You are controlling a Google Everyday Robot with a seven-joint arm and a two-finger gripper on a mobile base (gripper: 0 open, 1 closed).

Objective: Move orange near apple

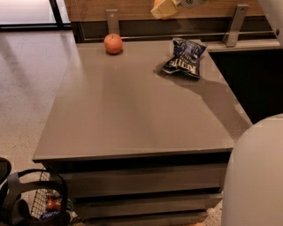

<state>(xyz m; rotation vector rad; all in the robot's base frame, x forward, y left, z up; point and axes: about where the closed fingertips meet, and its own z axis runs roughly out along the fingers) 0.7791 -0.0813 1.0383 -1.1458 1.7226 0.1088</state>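
Note:
The apple (113, 43), red-orange and shiny, sits at the table's far left edge. My gripper (162, 9) is high above the table's far edge, at the top of the camera view, to the right of the apple. Its pale yellow fingers are shut on the orange (156, 2), of which only a small orange sliver shows at the frame's top edge. The orange is held in the air, well above and right of the apple.
A blue chip bag (183, 57) lies at the far right of the grey table (132, 114). A white part of my arm (254, 176) fills the lower right corner. Metal brackets (233, 24) stand behind the table. A wire basket (48, 203) sits on the floor at lower left.

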